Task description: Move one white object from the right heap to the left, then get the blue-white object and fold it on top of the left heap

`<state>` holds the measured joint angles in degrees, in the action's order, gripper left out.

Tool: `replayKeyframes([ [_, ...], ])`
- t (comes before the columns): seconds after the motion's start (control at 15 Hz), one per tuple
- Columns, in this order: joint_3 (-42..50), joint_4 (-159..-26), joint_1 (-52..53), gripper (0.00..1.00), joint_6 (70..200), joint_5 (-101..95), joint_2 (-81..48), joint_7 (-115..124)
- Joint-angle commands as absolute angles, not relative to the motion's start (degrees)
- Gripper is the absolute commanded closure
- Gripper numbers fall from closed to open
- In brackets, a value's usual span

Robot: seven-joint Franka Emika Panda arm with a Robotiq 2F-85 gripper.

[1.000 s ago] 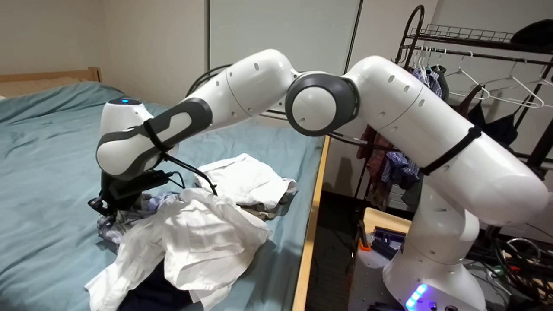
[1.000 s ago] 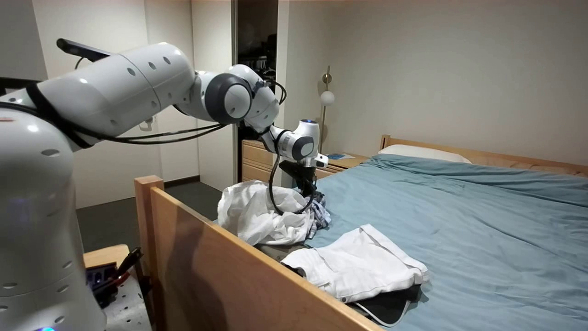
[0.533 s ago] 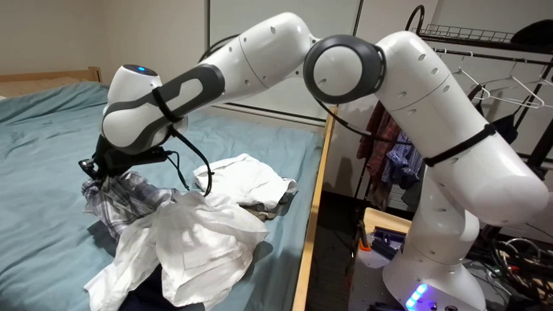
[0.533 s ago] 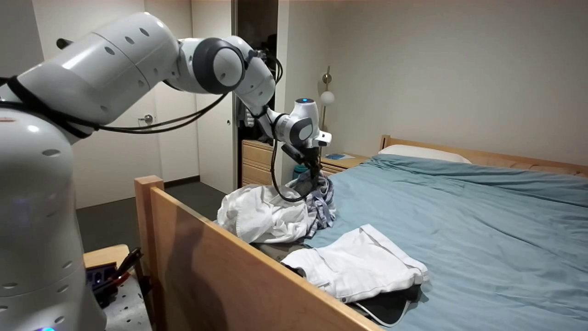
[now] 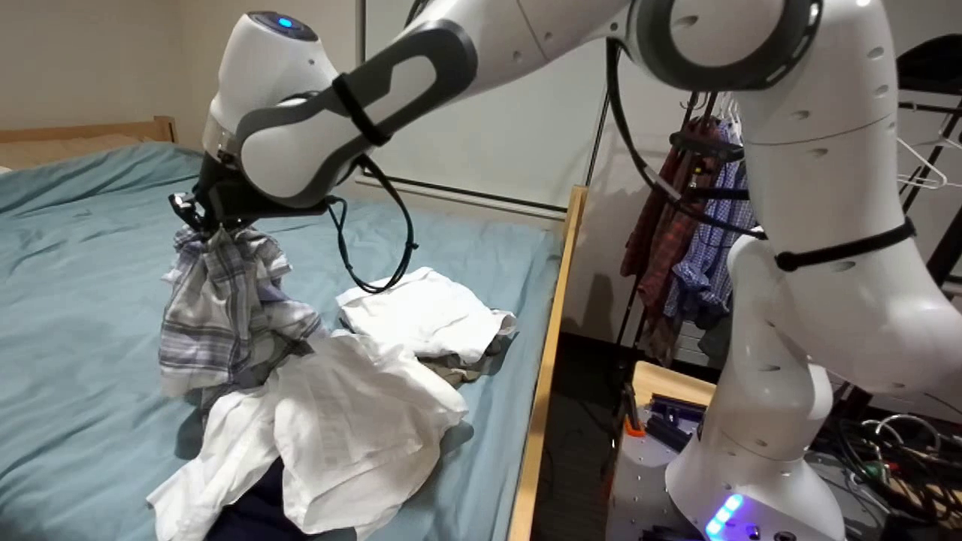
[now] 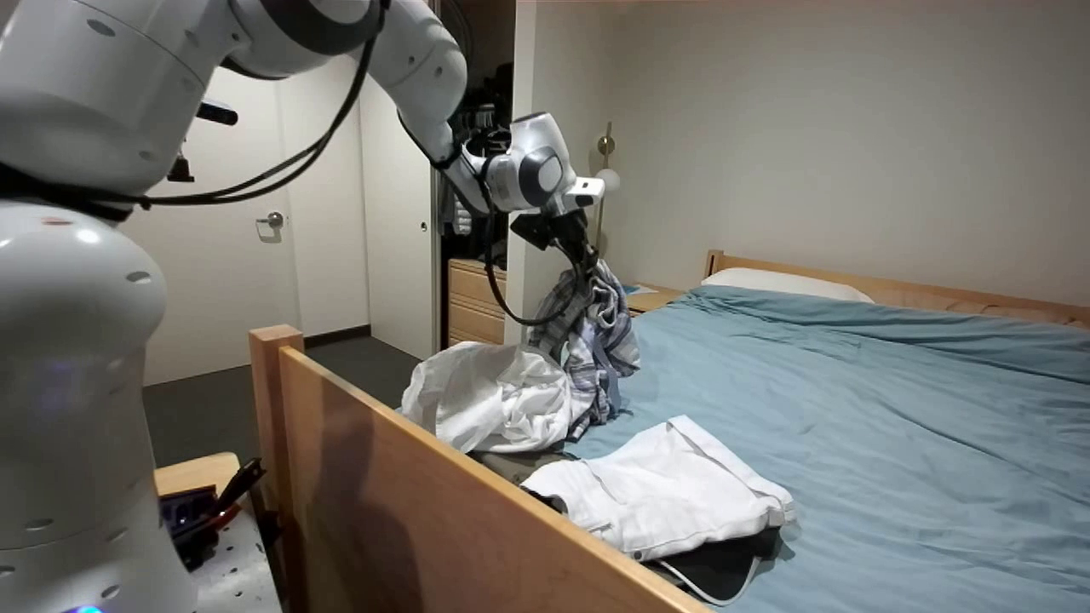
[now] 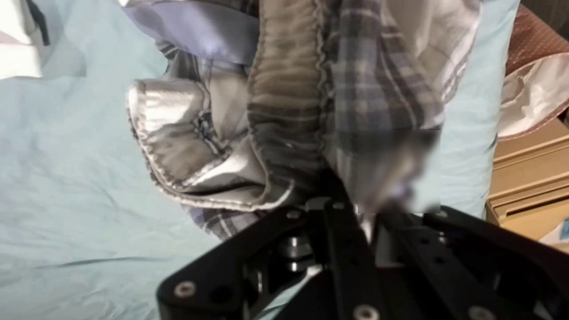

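My gripper [image 5: 214,224] is shut on the blue-white plaid garment [image 5: 203,330] and holds it bunched above the bed. It hangs down, its lower end at the crumpled white garment [image 5: 353,428]. In an exterior view the gripper [image 6: 588,255] stands above the plaid garment [image 6: 600,340], beside the crumpled white garment [image 6: 494,396]. In the wrist view cloth [image 7: 378,80] runs into the gripper [image 7: 366,204]; a blurred patch hides part of the fingertips. A flat white garment [image 5: 425,312] lies on the other heap, also in an exterior view [image 6: 664,494].
The bed [image 5: 83,323] has a blue-green cover. A wooden rail [image 5: 552,361] runs along its edge, and shows in an exterior view [image 6: 409,485]. A dark navy cloth [image 5: 255,503] lies under the crumpled white garment. A black cable loop [image 5: 391,278] hangs from the arm.
My gripper has risen well above the heap with the plaid garment, which now hangs long instead of lying bunched. The crumpled white garment has shifted only slightly.
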<state>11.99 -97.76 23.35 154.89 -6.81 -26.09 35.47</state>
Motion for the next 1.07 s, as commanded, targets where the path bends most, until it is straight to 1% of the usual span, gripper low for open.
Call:
replayKeyframes([
  [0.0, 15.8, -108.4, 27.3, 0.94, 156.4, -17.4, -13.4, 46.2],
  [0.13, 15.9, -110.9, 27.8, 0.94, 155.4, -26.1, -7.8, 54.5],
  [0.2, 19.1, -112.0, 31.2, 0.94, 154.7, -28.8, -5.2, 57.9],
  [0.47, 17.8, -116.9, 33.5, 0.94, 146.3, -42.6, 6.9, 71.1],
  [0.53, 7.4, -119.1, 24.9, 0.94, 143.1, -42.7, 10.2, 70.2],
  [0.8, -4.7, -128.2, 19.3, 0.94, 132.9, -34.4, 22.4, 64.5],
  [0.93, -8.5, -132.3, 19.1, 0.94, 128.1, -26.7, 27.2, 59.6],
  [1.0, -9.7, -133.2, 19.0, 0.94, 125.9, -22.7, 27.2, 56.8],
])
